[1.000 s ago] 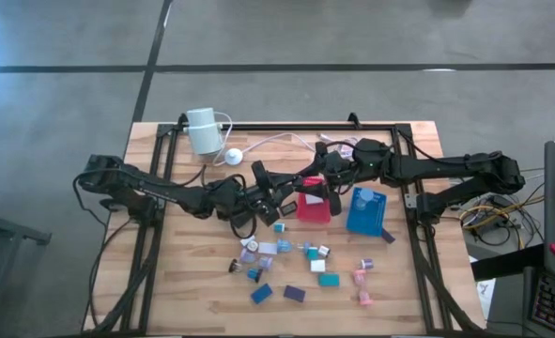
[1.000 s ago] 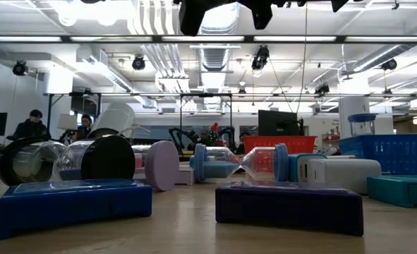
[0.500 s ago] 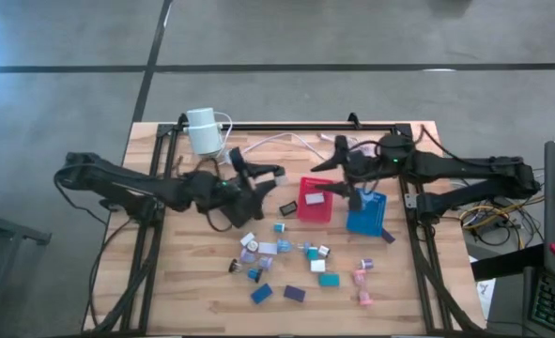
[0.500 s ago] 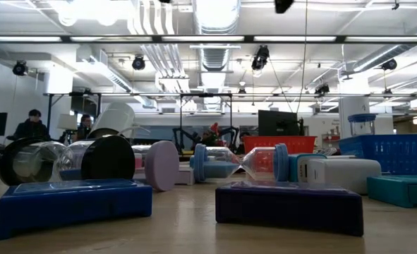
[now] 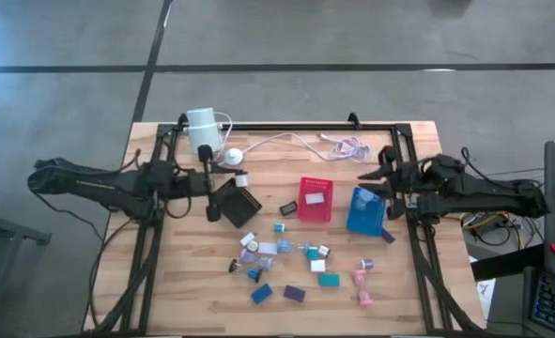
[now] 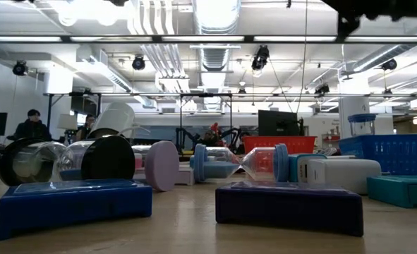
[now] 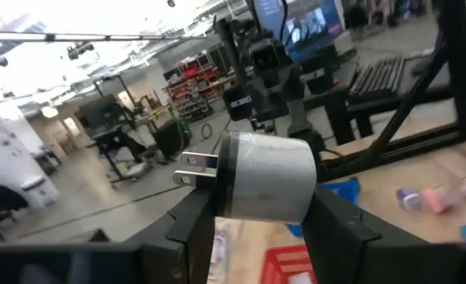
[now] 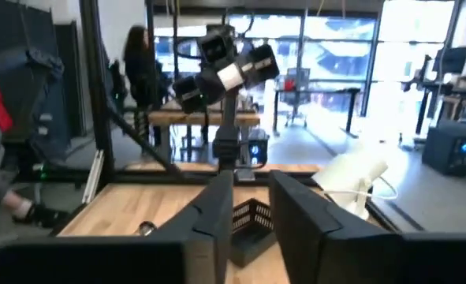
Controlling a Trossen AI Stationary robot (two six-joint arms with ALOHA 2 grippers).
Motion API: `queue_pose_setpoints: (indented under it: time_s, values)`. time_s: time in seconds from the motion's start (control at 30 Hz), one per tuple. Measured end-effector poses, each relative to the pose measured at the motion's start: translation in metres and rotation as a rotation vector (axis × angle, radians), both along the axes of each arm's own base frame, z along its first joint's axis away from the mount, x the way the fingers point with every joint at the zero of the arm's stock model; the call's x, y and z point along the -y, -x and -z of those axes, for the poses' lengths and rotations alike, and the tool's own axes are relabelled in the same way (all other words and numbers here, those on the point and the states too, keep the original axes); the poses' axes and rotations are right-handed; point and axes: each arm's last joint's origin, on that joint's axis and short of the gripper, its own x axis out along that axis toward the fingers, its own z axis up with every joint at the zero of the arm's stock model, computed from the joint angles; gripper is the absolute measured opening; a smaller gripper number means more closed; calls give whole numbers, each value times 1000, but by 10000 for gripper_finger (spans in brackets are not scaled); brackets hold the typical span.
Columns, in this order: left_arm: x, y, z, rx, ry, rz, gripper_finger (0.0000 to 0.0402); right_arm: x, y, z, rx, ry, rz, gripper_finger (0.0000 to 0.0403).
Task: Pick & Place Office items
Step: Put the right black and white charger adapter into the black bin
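White piece [image 5: 316, 198] in red tray [image 5: 315, 211]

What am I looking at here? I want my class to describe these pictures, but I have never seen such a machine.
It is a robot with two dark arms at a wooden table, each ending in a two-finger gripper. One picture looks straight down from above, one looks level across the tabletop, and two come from cameras on the arms' wrists. On the table lie small coloured pieces, a black tray, a red tray, a blue tray, and a white cylinder with a cable. The left gripper holds a white plug adapter. The right gripper, near the blue tray, holds nothing, its fingers slightly apart.
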Motion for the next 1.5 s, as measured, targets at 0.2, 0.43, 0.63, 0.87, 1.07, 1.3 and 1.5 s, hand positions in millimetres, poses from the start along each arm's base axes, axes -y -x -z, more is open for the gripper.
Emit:
queue_pose_setpoints:
  time_s: [0.2, 0.43, 0.63, 0.87, 1.07, 1.3, 1.5]
  values:
    - [-16, 10, 25, 85, 98, -50, 157, -1, 14, 47, 1, -28, 24, 14]
    - [-25, 14, 59, 10, 203, 17, 157, -2, 20, 68, 31, -17, -17, 12]
    - [-24, 24, 96, -2, 257, 39, 157, -3, 21, 67, 45, 11, -34, 13]
    - [-27, 47, 116, 82, 251, 42, 157, -3, 21, 65, 53, 4, -35, 13]
    - [-31, 66, 109, 117, 282, 24, 157, -3, 21, 65, 49, 2, -36, 13]
    - [-28, 85, 108, 110, 259, 21, 157, -3, 21, 67, 39, -19, -39, 13]
    - [-27, 96, 108, 111, 245, 20, 157, -3, 21, 67, 36, -44, -43, 13]
